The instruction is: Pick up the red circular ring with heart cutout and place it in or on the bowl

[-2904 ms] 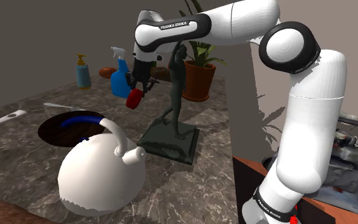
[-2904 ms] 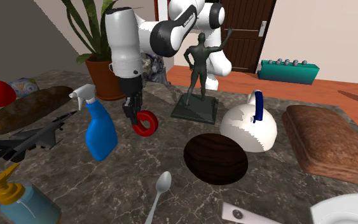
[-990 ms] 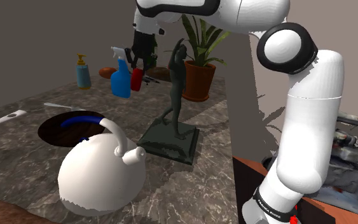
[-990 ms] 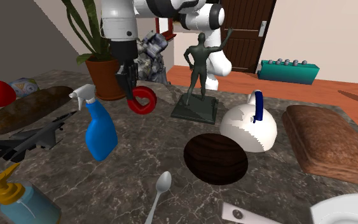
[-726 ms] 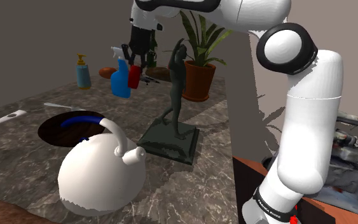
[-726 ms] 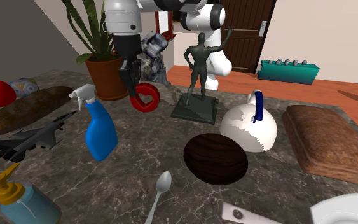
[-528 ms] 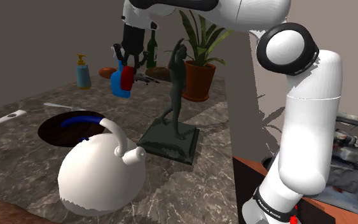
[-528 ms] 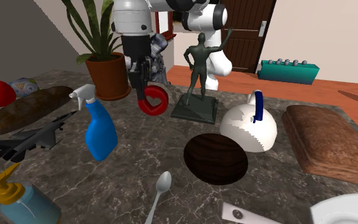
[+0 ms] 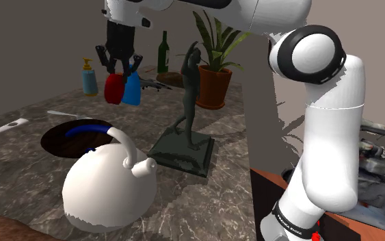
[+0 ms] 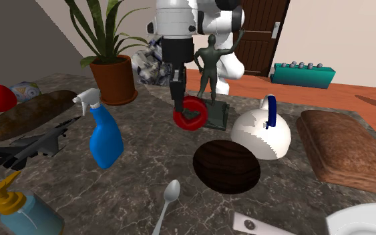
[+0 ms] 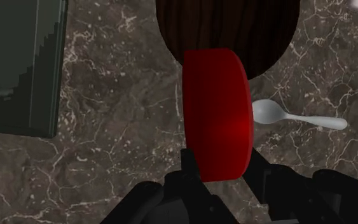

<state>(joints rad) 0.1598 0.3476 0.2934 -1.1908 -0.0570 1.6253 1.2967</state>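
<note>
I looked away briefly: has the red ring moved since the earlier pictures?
Yes. In the second exterior view the red ring, held by the gripper, has gone rightward from beside the spray bottle to the statue's base, nearer the dark bowl.

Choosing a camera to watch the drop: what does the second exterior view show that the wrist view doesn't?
Second exterior view: the red ring with its heart cutout face-on, the blue spray bottle, the white kettle and the potted plant. Wrist view: the ring edge-on, clasped by the tool, in line with the dark brown bowl beyond it. Both: ring, bowl, spoon, the statue's dark base and the marbled counter.
</note>
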